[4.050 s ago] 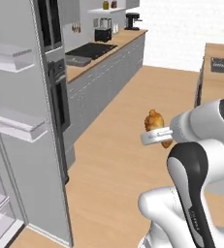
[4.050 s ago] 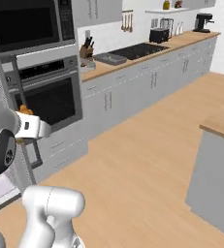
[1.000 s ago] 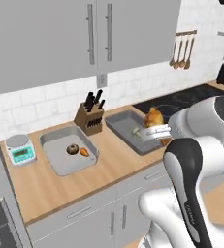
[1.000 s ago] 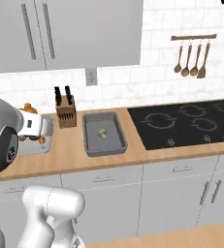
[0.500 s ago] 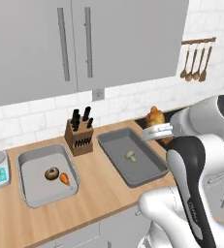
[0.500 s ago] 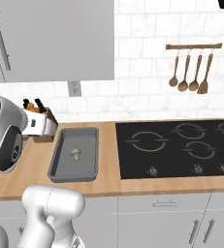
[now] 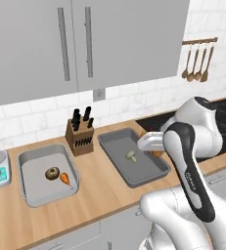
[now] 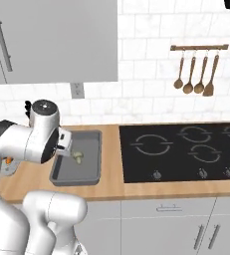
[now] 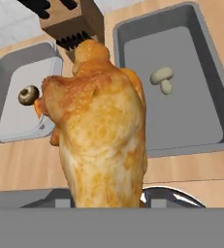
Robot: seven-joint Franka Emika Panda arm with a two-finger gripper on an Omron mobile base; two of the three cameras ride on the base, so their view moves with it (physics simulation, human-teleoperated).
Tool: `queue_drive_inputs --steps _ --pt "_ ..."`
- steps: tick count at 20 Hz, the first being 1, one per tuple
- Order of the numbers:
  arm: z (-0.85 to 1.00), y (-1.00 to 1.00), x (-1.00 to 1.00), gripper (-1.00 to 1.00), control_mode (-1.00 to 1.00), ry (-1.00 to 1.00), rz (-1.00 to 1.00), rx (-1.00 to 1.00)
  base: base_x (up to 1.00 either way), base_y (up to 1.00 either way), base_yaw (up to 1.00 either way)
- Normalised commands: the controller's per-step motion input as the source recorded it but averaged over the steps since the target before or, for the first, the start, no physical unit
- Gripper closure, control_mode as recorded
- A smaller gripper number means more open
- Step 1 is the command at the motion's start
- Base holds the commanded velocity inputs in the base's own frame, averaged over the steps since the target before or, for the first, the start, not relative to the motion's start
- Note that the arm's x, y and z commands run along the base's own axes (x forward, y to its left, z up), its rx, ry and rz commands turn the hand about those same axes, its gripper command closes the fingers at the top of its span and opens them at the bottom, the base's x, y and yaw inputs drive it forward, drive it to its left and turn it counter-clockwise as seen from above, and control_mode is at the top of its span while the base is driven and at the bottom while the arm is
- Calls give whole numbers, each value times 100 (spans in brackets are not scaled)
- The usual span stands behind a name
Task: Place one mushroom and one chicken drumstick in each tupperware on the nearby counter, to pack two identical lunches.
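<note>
Two tupperwares are sitting on the counter (image 7: 104,193): the light grey tupperware (image 7: 30,195) is already holding a mushroom (image 7: 52,172) and a drumstick (image 7: 65,178); the dark grey tupperware (image 7: 115,140) is holding only a pale mushroom (image 7: 131,156). The gripper (image 7: 153,146) is clamping the second chicken drumstick (image 9: 101,135) beside the dark container's right rim. Risk: if released here, it may be striking the rim and rolling onto the wood.

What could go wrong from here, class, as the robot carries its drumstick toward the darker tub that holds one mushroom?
1. The drumstick is bulky and hides the gripper's fingertips, so the grip may be shallow and it might slip before reaching the darker tub.
2. Released too early, it may land on the counter or the tub's rim.
3. Dropped carelessly, it could knock the pale mushroom aside.
</note>
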Motion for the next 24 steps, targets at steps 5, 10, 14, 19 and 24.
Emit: queue_drive_inputs --steps 5,10,14,19,24 --pt "-72 0 43 100 -100 25 0 0 0 0 0" --pt "-51 0 44 100 -100 11 -3 -2 0 0 0" --pt "-44 -8 49 100 -100 10 -12 -2 0 0 0" --pt "-42 -12 50 100 -100 6 -9 -2 0 0 0" --pt "-43 -2 36 100 -100 0 -5 -10 0 0 0"
